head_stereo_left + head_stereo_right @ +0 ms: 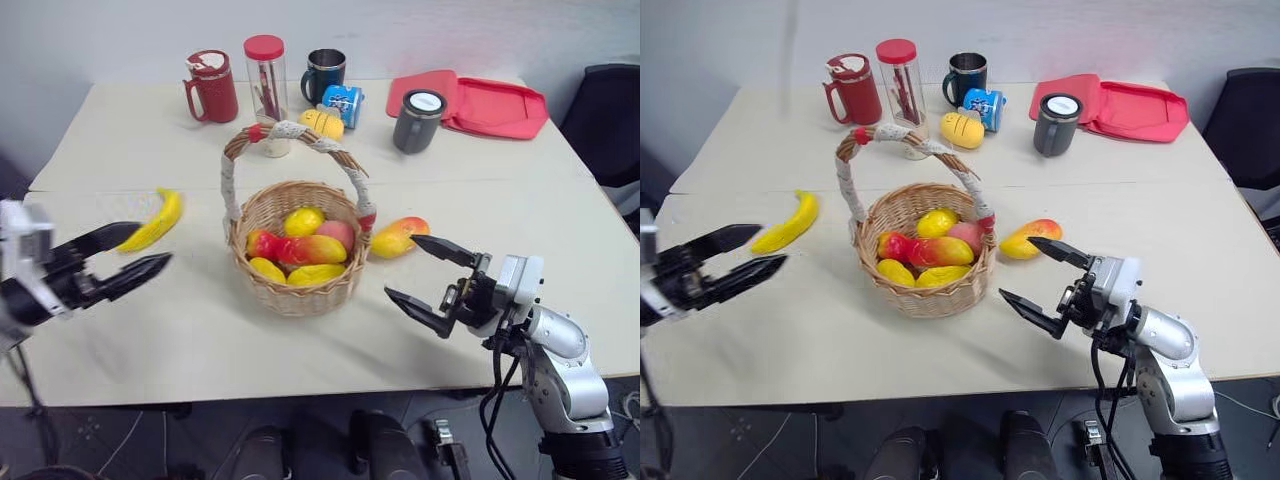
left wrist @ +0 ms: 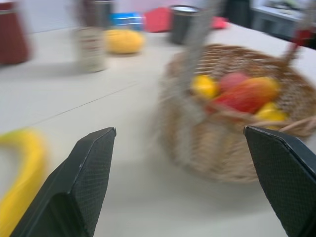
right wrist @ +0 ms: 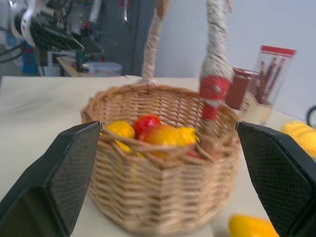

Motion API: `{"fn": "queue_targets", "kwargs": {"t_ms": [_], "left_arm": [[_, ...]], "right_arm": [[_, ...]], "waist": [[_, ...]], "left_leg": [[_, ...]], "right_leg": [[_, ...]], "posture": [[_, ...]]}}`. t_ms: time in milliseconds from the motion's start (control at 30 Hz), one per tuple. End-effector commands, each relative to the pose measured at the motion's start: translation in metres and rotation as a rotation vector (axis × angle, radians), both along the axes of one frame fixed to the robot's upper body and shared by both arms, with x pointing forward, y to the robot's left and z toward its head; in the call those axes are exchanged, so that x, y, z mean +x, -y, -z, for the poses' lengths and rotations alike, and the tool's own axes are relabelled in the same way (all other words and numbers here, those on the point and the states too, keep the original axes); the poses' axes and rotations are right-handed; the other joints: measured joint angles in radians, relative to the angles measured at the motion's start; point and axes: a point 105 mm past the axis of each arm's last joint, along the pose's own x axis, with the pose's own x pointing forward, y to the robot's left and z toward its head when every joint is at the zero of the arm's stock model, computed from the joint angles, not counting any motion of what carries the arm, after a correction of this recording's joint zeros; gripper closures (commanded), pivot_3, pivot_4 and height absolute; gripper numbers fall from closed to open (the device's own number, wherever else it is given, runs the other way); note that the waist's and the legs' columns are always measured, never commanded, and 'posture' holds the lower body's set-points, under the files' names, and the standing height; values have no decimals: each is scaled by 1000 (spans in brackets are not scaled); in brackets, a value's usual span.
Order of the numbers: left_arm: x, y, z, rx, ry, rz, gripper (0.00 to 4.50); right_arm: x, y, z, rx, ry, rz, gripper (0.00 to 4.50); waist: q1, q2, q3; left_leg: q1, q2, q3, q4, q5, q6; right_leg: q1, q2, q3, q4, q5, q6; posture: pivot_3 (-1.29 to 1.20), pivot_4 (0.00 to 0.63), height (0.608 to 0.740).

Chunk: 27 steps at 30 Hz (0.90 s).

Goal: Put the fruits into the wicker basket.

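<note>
The wicker basket (image 1: 300, 292) stands mid-table and holds several fruits, among them a red-orange mango (image 1: 318, 249). A yellow banana (image 1: 155, 222) lies on the table to the basket's left. Another mango (image 1: 398, 237) lies just right of the basket. My left gripper (image 1: 150, 247) hovers open and empty just in front of the banana. On the basket's right, my right gripper (image 1: 402, 266) is open and empty, pointing at the basket, close in front of the loose mango. The right wrist view shows the basket (image 3: 158, 197) between its fingers.
Along the table's far side stand a red mug (image 1: 212, 87), a clear jar with a red lid (image 1: 266, 80), a dark mug (image 1: 325, 72), a blue can (image 1: 343, 100), a yellow toy (image 1: 323, 123), a grey tumbler (image 1: 418, 120) and a red tray (image 1: 495, 105).
</note>
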Motion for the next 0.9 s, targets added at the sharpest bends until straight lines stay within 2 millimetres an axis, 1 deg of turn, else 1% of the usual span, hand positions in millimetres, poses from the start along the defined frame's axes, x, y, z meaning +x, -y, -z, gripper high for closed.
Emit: {"fn": "queue_targets", "kwargs": {"t_ms": [33,100,133,200,233,300,367,400,433,533,600,633,700,767,833,900], "left_arm": [[-36,-75,22,-58,3,-361,77],[-49,-94,36,-87,-36,-456,77],[-54,-99,41,-92,-55,-485,77],[-62,-112,59,-61,-120,-559,77],[-63,-114,62,-44,-129,-573,77],[-54,-101,51,-110,-57,-496,77],[-32,-78,36,-113,-31,-366,77],[-24,-70,33,-105,-36,-326,77],[-2,-55,29,-75,-66,-260,77],[48,-26,16,50,-107,-131,77],[76,-7,9,150,-108,-45,77],[89,-1,10,195,-119,-18,77],[112,1,17,292,-173,-8,77],[125,-3,22,364,-201,-27,77],[140,-4,29,342,-249,-76,77],[146,-4,40,361,-312,-86,77]], "right_arm": [[-11,-19,-24,67,70,-59,0],[-11,-22,-31,103,59,-64,0],[-11,-23,-33,111,56,-65,0],[-12,-24,-34,100,58,-76,0],[-12,-24,-35,93,57,-79,0],[-14,-23,-34,68,64,-83,0],[-13,-19,-34,54,66,-65,0],[-12,-17,-34,52,66,-57,0],[-11,-14,-34,49,70,-43,0],[-8,-12,-35,42,77,-27,0],[-6,-9,-36,59,72,-10,0],[-4,-8,-36,66,65,-3,0],[-4,-8,-35,50,64,-6,0],[-4,-8,-35,44,65,-4,0],[-3,-5,-36,56,69,27,0],[-2,-1,-38,98,61,71,0]], "waist": [[-6,-2,-1],[-3,-5,-3],[1,-8,-4],[12,-13,-7],[16,-14,-8],[23,-16,-9],[28,-18,-10],[32,-18,-11],[35,-19,-11],[47,-19,-11],[43,-18,-11],[42,-17,-11],[35,-17,-11],[18,-17,-11],[2,-17,-11],[-5,-17,-11]], "left_leg": [[0,1,1,0,0,-1],[-1,3,2,0,-2,-1],[-2,3,2,0,-2,-1],[-2,3,1,0,-3,-1],[-2,2,1,0,-4,0],[-1,1,1,0,-5,0],[-1,0,0,0,-5,1],[-1,0,0,0,-5,1],[-1,-1,-1,0,-5,1],[-1,-4,-2,0,-3,1],[-1,-6,0,0,-2,2],[0,-7,0,0,-2,2],[-1,-10,3,-1,-2,4],[-2,-10,7,-1,-2,3],[-1,-9,14,-2,-4,3],[-3,-9,17,-2,-4,3]], "right_leg": [[-1,0,0,1,0,-1],[-2,1,-1,2,-1,-1],[-2,1,-1,2,-1,-1],[-2,1,-2,1,-1,-1],[-1,0,-2,1,-1,-1],[-1,-3,-2,-1,0,-2],[-1,-11,-4,-1,-1,-2],[-1,-12,-5,-1,0,-2],[-1,-13,-6,0,0,-2],[-1,-12,-7,2,0,-2],[-1,-11,-7,3,0,-1],[-1,-11,-6,3,0,-1],[-1,-9,-8,4,1,0],[-2,-7,-12,3,1,1],[-5,-7,-15,2,1,1],[-5,-7,-23,1,1,0]], "posture": [[0,150,740],[0,150,740],[0,150,740],[0,150,740],[0,150,740],[0,150,740],[0,150,740],[0,150,740],[0,150,740],[0,150,740],[0,150,740],[0,150,740],[0,150,740],[0,150,740],[0,150,740],[0,150,740]]}}
